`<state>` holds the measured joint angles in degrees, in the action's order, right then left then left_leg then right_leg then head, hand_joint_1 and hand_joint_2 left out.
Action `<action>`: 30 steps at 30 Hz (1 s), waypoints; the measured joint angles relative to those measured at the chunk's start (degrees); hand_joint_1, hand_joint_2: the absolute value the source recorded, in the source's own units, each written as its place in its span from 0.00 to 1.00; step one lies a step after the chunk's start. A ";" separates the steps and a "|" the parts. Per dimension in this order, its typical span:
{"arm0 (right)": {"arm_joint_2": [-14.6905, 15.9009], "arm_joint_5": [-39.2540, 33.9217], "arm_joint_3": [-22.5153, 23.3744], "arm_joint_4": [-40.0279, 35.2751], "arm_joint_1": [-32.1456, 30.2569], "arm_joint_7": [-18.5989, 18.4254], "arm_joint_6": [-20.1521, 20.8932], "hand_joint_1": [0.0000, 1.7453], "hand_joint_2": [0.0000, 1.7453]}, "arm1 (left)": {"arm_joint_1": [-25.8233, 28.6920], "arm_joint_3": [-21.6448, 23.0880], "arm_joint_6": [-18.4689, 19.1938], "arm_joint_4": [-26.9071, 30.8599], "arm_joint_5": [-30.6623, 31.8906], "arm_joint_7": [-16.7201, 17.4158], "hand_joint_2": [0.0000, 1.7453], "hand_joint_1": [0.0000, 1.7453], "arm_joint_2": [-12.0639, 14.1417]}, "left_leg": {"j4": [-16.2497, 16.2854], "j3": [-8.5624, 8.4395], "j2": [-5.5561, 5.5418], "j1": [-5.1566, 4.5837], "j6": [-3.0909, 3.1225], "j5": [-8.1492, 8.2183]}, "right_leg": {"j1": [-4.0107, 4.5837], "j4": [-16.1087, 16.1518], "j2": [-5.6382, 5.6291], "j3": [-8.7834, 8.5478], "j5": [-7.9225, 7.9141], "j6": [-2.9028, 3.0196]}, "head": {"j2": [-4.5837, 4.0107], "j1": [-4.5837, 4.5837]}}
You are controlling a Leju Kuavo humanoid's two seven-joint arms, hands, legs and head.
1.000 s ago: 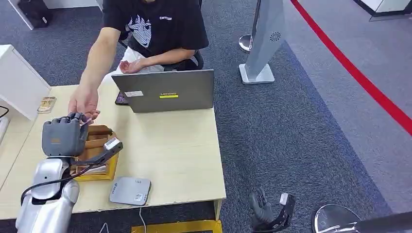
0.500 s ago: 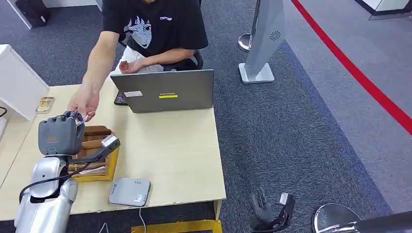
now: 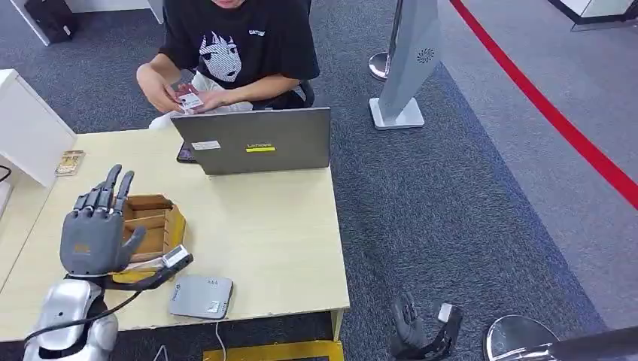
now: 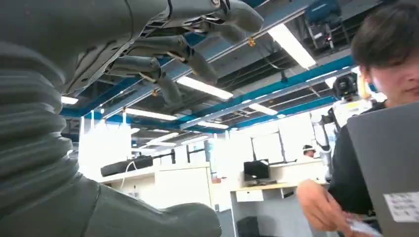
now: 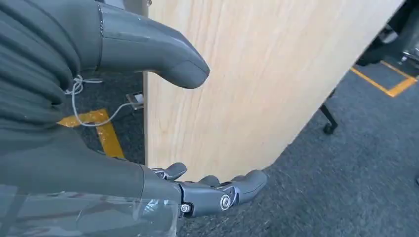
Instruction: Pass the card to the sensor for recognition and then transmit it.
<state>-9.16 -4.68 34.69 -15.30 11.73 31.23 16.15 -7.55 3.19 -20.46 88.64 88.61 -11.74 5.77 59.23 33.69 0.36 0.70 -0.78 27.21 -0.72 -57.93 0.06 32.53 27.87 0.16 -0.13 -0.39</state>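
A seated person in a black shirt holds the small white card (image 3: 189,100) in both hands behind the grey laptop (image 3: 256,141); the same card (image 4: 363,227) shows at the laptop's edge in the left wrist view. My left hand (image 3: 96,226) is raised over the wooden box (image 3: 153,226), fingers spread and empty; its fingers (image 4: 163,54) are apart in the left wrist view too. The grey card sensor (image 3: 201,295) lies flat near the table's front edge. My right hand (image 3: 410,323) hangs low beside the table, holding nothing, its fingers (image 5: 222,190) loosely extended.
A white cabinet (image 3: 26,128) stands at the table's left, with a small patterned item (image 3: 70,162) beside it. A dark phone (image 3: 186,154) lies behind the laptop. A grey stand (image 3: 410,60) and a red barrier belt are to the right.
The person took the card from my left hand and drew it back behind the laptop. My left hand has opened and moved back toward me.
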 joint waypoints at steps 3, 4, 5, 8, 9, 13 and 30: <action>0.15 -0.74 0.77 -0.02 -0.33 0.48 0.22 0.00 1.00 | 4.95 1.09 -0.02 4.61 0.39 -0.07 1.00 0.00 0.04 | 0.00 0.01 -0.01 0.00 -0.03 0.06 | 0.00 0.01 0.02 0.01 0.03 0.01 | 0.00 0.02; 0.26 -0.90 0.96 -0.02 -0.45 0.63 0.22 0.00 1.00 | 6.41 1.36 0.13 5.81 0.24 -0.20 1.00 0.00 0.09 | -0.01 0.01 -0.01 0.00 -0.01 0.07 | 0.00 0.01 0.01 0.01 0.03 0.01 | 0.00 0.00; 0.37 -1.16 1.16 -0.02 -0.58 0.76 0.26 0.00 1.00 | 7.79 1.64 1.05 6.86 -0.16 -0.22 1.00 0.00 0.13 | -0.01 0.02 -0.01 0.00 -0.01 0.07 | 0.00 0.01 0.02 0.01 0.03 0.01 | 0.00 0.02; 0.68 -1.86 1.90 -0.07 -1.04 1.29 0.57 0.00 1.00 | 12.00 2.29 7.92 9.09 -3.22 0.44 1.00 0.00 1.66 | -0.03 0.02 0.01 0.01 -0.01 0.07 | 0.00 0.01 0.00 0.01 0.03 0.02 | 0.00 0.00; 0.81 -1.92 2.23 -0.07 -1.18 1.35 0.66 0.00 1.00 | 13.15 2.29 8.83 9.15 -3.85 0.81 1.00 0.00 2.56 | -0.03 0.02 0.00 0.02 -0.01 0.07 | 0.00 0.01 0.01 0.01 0.03 0.02 | 0.00 0.02; 1.25 -1.94 2.95 -0.09 -1.53 1.44 1.31 0.00 1.00 | 17.37 1.34 9.79 9.13 -4.46 3.21 1.00 0.00 6.33 | -0.04 0.01 0.00 0.06 -0.02 0.06 | 0.03 -0.01 0.01 0.02 0.05 0.05 | 0.00 0.00; 1.38 -0.65 3.85 -0.09 -1.87 1.40 2.27 0.00 1.00 | 17.99 -12.94 0.70 6.37 -3.13 1.22 1.00 0.00 5.66 | -0.04 0.01 -0.04 0.06 -0.07 0.02 | 0.03 -0.03 0.07 0.00 0.04 0.05 | 0.00 0.00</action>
<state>-7.78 -5.33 38.53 -15.39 9.86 32.63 18.43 10.44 -9.75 -19.76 95.01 85.48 -10.51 11.43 59.19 33.70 0.32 0.76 -0.85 27.23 -0.69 -57.95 0.13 32.54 27.91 0.22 -0.13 -0.39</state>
